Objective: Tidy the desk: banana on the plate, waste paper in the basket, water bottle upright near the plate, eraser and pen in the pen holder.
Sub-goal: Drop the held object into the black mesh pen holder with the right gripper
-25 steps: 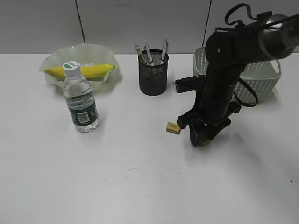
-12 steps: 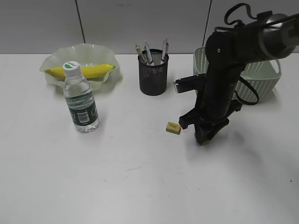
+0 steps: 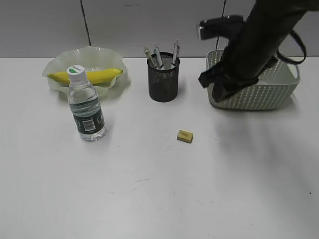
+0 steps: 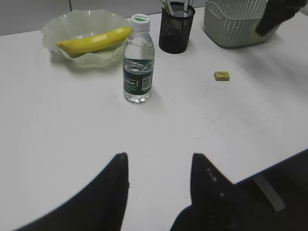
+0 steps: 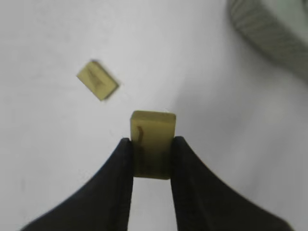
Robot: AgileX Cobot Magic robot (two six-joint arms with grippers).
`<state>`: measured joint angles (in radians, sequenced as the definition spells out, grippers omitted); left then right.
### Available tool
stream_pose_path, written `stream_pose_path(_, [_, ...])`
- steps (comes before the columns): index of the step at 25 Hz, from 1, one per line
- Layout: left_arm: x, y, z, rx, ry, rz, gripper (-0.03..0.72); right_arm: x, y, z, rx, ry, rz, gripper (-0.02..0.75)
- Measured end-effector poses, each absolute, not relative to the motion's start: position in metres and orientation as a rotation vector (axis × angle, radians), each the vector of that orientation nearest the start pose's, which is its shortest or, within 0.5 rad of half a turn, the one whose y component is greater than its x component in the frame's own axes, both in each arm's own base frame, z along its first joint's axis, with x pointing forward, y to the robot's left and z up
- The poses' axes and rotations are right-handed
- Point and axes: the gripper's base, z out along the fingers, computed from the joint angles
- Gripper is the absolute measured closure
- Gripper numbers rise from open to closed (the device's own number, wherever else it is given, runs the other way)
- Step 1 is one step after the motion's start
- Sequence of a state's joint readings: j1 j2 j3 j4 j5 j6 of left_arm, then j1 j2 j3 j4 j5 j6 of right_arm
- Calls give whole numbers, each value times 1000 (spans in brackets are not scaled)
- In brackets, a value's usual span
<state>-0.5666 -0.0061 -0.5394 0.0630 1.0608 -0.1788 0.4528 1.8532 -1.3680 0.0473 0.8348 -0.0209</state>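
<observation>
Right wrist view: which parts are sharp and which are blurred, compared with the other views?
Right wrist view: the held eraser in the right gripper is fairly sharp; the loose eraser and basket are soft. Exterior view: the right arm is smeared. Left wrist view: the water bottle is crisp.

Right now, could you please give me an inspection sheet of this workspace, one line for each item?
Surface: white desk, faint scuffs.
Banana: lying in the plate.
Water bottle: upright, just in front of the plate.
Pen holder: several pens standing in it.
Erasers: one loose eraser on the desk; a second eraser held in the right gripper.
Basket: far right; contents hidden.
Waste paper: nothing seen.
Clutter: nothing seen.
Left gripper: open, empty, above the desk's near part.
Right gripper: shut on the second eraser, raised in front of the basket.
Cables: black cable looping off the right arm.
Surroundings: grey wall panels behind.
</observation>
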Motion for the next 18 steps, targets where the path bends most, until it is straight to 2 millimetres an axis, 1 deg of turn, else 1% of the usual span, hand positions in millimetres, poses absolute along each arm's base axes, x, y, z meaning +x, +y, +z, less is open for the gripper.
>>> stream_pose_path(2, [-6,10,288,385,1983,-403,367,345,173,244,-605,2622,215,537])
stream_pose_path(4, [-6,10,288,385,1983,-403,367,347,177,259,-593,2516,281,538])
stream_pose_path(7, [-6,10,288,385,1983,-403,367,355,185,270,-588,2376,356,538])
stream_pose_path(10, [-6,10,288,385,1983,-403,367,364,189,269,-626,2261,344,538])
stream_pose_path(13, [-6,10,288,385,1983,-403,367,377,192,263,-653,2152,292,538])
stream_pose_path(16, [-6,10,288,385,1983,-403,367,390,195,252,-633,2081,257,538])
stream_pose_path(18, [-6,10,288,385,1983,-403,367,397,198,242,-622,2067,245,538])
